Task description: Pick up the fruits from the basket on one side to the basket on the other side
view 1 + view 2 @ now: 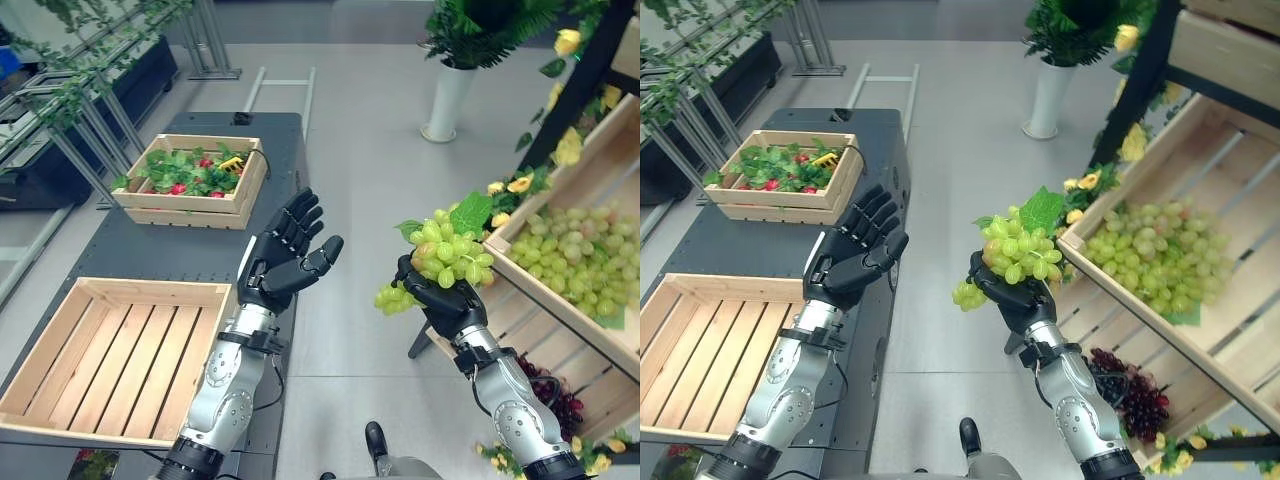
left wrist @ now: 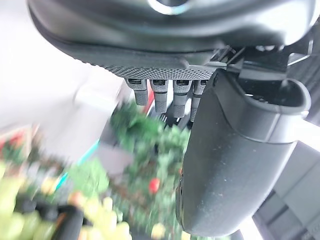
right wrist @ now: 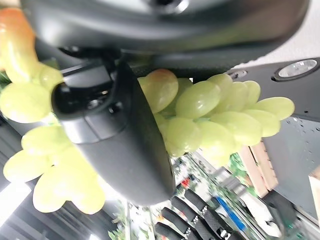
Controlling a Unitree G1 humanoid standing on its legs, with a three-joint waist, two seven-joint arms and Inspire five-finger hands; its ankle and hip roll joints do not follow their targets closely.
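Beside the grape crate point(image 1: 560, 200), the right hand point(image 1: 447, 300) grips a green grape bunch point(image 1: 445, 255); left hand point(image 1: 290, 255) spread, waiting. Next, probably a carry to the empty crate point(image 1: 60, 395).

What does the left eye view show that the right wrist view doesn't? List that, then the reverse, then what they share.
Left eye view alone: the tilted shelf crate full of green grapes and the white vase with its plant.

Right wrist view alone: the thumb lying across the bunch, seen from close up.

Shared: the green grape bunch gripped in the right hand, the open left hand and the dark table.
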